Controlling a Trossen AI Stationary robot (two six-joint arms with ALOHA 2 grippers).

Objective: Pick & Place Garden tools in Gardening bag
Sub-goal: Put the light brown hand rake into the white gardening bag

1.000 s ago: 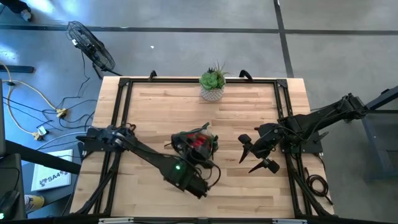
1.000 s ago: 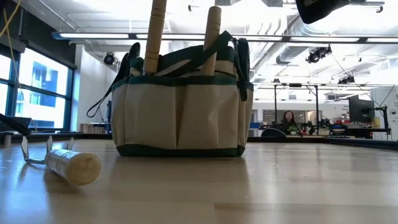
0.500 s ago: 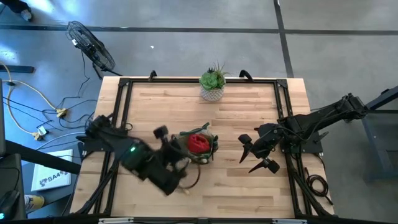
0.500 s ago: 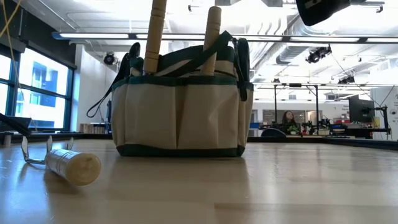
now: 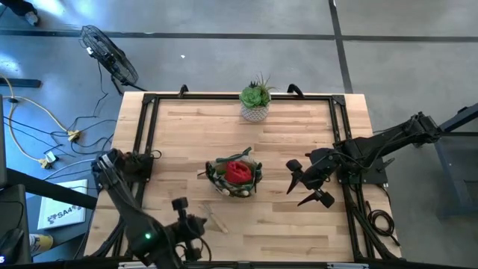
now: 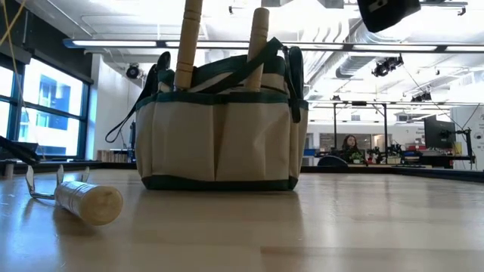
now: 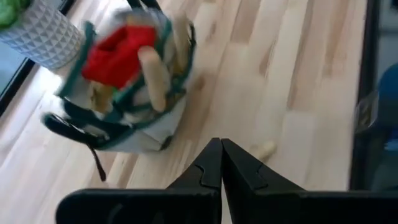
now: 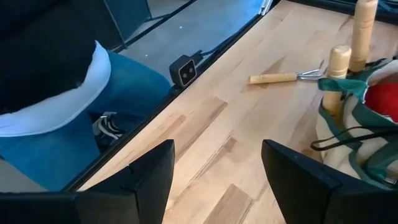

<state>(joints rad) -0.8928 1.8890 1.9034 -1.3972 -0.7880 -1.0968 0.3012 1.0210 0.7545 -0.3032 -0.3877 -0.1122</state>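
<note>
only overhead, red item (image 5: 237,171) inside gardening bag (image 5: 254,181)

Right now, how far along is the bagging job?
Mostly done: the gardening bag already holds two wooden-handled tools and a red item. Nothing is in hand: the left pincer is shut and empty, the right pincer open. Left: one wooden-handled tool on the table.

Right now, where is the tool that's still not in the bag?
In the high view, the wooden-handled tool lies flat on the table, just in front of the gardening bag, on its left-arm side.
</note>
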